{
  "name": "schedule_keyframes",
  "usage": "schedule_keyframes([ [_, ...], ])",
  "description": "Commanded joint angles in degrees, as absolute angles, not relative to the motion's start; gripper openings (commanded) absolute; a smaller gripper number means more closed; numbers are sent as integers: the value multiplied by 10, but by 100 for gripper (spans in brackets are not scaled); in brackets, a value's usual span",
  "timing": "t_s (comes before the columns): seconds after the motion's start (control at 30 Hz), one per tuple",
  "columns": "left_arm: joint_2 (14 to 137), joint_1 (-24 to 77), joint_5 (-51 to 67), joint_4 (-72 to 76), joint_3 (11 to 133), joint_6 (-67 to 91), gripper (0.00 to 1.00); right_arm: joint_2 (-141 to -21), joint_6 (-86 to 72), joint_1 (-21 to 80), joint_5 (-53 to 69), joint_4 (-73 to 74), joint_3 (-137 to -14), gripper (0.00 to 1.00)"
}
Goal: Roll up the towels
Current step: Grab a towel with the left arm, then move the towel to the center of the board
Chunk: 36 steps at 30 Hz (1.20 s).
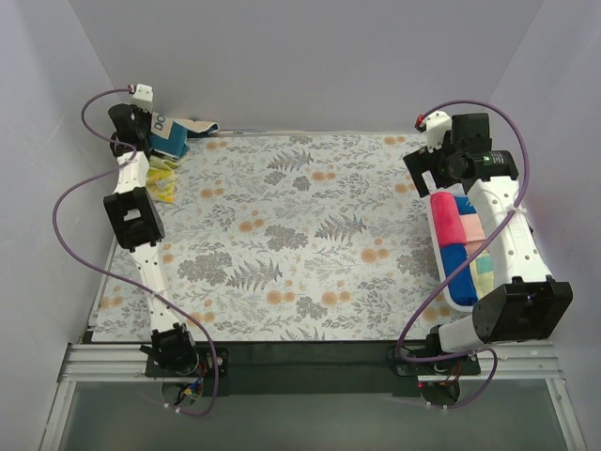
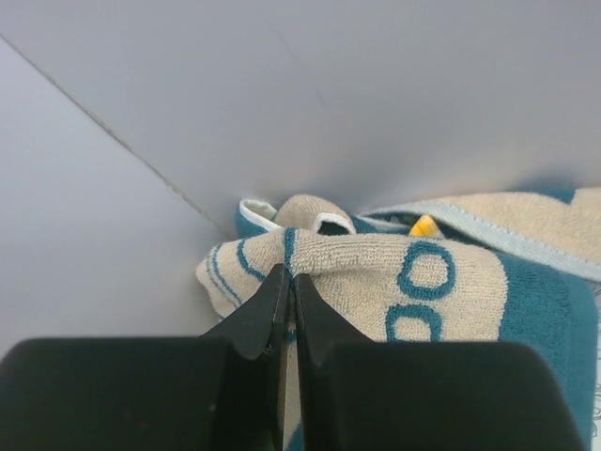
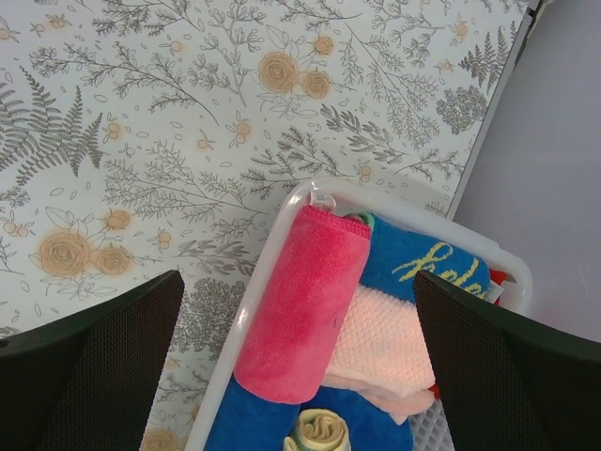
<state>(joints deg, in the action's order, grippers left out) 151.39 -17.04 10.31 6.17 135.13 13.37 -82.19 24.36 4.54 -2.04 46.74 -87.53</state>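
up in the top-left corner of the overhead view, the left gripper (image 1: 143, 132) sits on the tan-and-blue towel (image 1: 183, 136) with a yellow towel (image 1: 161, 178) just below it, and the right gripper (image 1: 427, 164) hangs over the white basket (image 1: 438, 249) at right. left wrist view: the jaws are pinched tight on a fold of that towel (image 2: 376, 272), right by the wall (image 2: 329, 94). right wrist view: fingers (image 3: 94, 376) spread wide, holding nothing, above the rolled pink towel (image 3: 300, 310) in the basket.
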Motion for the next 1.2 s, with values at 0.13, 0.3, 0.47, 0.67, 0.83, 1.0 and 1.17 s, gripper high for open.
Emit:
schedule_keyframes([
  [0.13, 1375, -163, 147, 153, 1390, 123, 0, -818, 231, 52, 21, 468, -914, 98],
  [0.3, 1334, -153, 145, 196, 1407, 120, 0, -827, 224, 59, 40, 466, -931, 98],
  [0.47, 1270, -134, 165, 226, 1395, 128, 0, -828, 221, 63, 51, 464, -933, 98],
  [0.67, 1193, -98, 196, 263, 1377, 134, 0, -831, 218, 68, 60, 461, -947, 98],
  [0.83, 1144, -65, 220, 275, 1377, 150, 0, -838, 215, 70, 67, 461, -966, 98],
  [1.0, 1065, -28, 262, 273, 1289, 168, 0, -847, 213, 75, 81, 462, -978, 98],
  [1.17, 969, -11, 331, 232, 1189, 228, 0, -851, 216, 78, 119, 462, -981, 98],
])
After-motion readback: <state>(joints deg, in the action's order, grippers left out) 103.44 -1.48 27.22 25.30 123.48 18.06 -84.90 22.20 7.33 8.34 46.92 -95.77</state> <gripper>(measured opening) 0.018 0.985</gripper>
